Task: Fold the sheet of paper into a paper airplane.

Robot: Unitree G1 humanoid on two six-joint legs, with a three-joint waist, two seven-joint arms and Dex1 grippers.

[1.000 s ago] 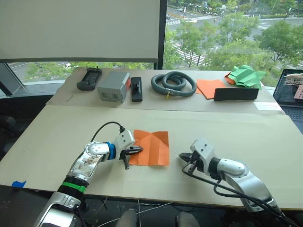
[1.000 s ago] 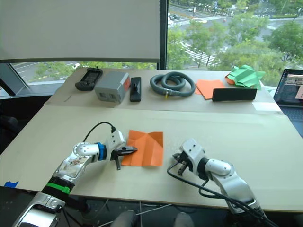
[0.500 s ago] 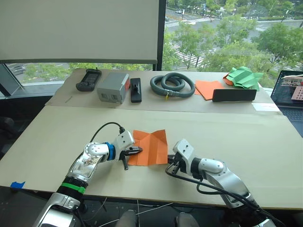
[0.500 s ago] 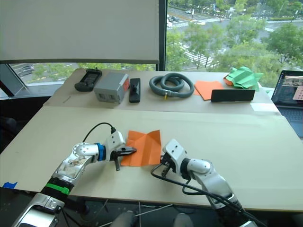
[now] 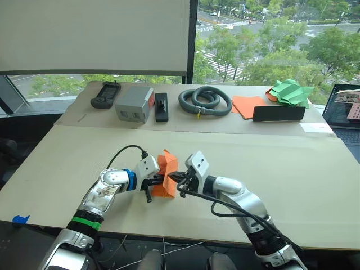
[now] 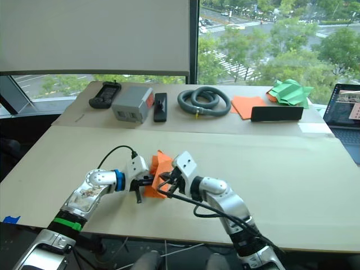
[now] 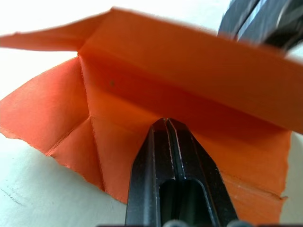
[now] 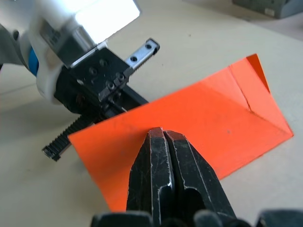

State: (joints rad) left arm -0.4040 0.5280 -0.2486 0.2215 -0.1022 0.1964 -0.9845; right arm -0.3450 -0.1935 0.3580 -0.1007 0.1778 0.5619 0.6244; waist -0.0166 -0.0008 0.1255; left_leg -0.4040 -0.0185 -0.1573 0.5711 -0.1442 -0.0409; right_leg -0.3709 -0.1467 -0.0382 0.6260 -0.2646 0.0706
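Observation:
The orange sheet of paper [image 5: 166,169] lies near the front of the beige table [image 5: 292,163], its right half raised and leaning over to the left. In the left wrist view the creased lower layer [image 7: 113,123] stays flat under the lifted flap. My left gripper [image 5: 159,181] is shut, its tips resting on the flat part by the fold. My right gripper [image 5: 179,180] is also shut, its tips [image 8: 162,135] pressed against the outer face of the raised flap [image 8: 203,109]. The two grippers stand close together with the paper between them.
At the back of the table are a black remote [image 5: 106,94], a grey box [image 5: 135,103], a black bar [image 5: 162,106], a coiled grey hose [image 5: 205,101], an orange paper stack [image 5: 247,104], green paper shapes [image 5: 291,91] and a laptop [image 5: 346,106].
My right gripper has swept left from beside the sheet and pushed its right half up and over toward my left gripper. The left arm has stayed in place.

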